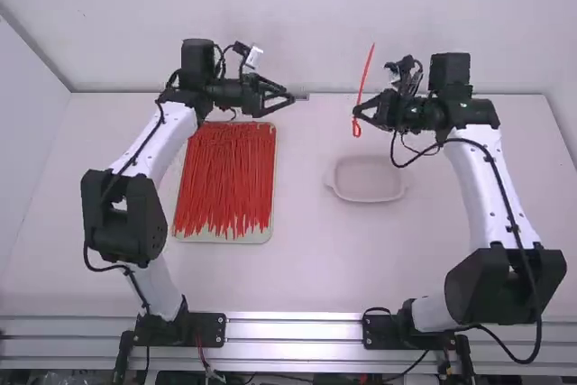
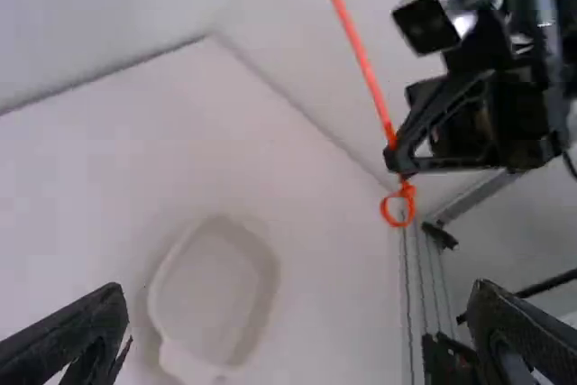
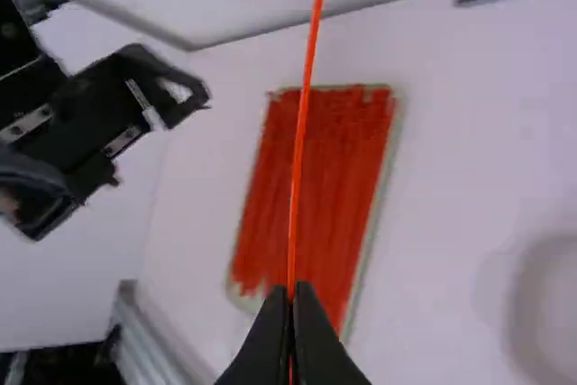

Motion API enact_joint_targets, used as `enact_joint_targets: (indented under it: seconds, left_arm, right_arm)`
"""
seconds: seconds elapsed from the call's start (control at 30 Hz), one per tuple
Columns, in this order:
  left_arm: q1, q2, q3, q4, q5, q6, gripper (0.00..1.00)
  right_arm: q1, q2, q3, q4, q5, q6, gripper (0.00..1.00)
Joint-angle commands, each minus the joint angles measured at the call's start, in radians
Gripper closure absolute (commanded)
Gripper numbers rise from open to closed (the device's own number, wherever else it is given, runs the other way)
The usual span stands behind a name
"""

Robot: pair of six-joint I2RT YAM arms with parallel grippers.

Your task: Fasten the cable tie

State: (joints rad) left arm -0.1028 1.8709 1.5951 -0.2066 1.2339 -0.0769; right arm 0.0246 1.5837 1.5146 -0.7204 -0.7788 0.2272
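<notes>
Orange looped cable tie (image 1: 364, 83) | in right fingers (image 3: 270, 340) | left fingers (image 2: 72, 340) apart

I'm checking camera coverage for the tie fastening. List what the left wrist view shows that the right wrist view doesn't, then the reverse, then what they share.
Left wrist view, not right wrist: the small closed loop at the cable tie end, just below the right gripper, and the white dish in clear outline.
Right wrist view, not left wrist: the pile of red cable ties.
Both: the tie's straight strap, pinched in the shut right gripper, and the white table. Each catches the other arm's gripper; the left gripper is open.
</notes>
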Motion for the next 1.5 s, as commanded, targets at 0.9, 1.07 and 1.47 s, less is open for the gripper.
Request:
enact_joint_targets:
  seconds: [0.9,1.07,1.47]
  left_arm:
    - [-0.005,-0.01,-0.074,-0.381,-0.385,0.276,0.01]
    - [-0.011,-0.01,-0.074,-0.388,-0.385,0.276,0.01]
    - [-0.015,-0.01,-0.074,-0.383,-0.378,0.275,0.01]
  right_arm:
    - [0.048,0.0,-0.701,0.573,0.54,0.065,1.0]
    - [0.048,0.0,-0.73,0.618,0.604,0.064,1.0]
    - [0.047,0.0,-0.742,0.667,0.623,0.061,0.01]
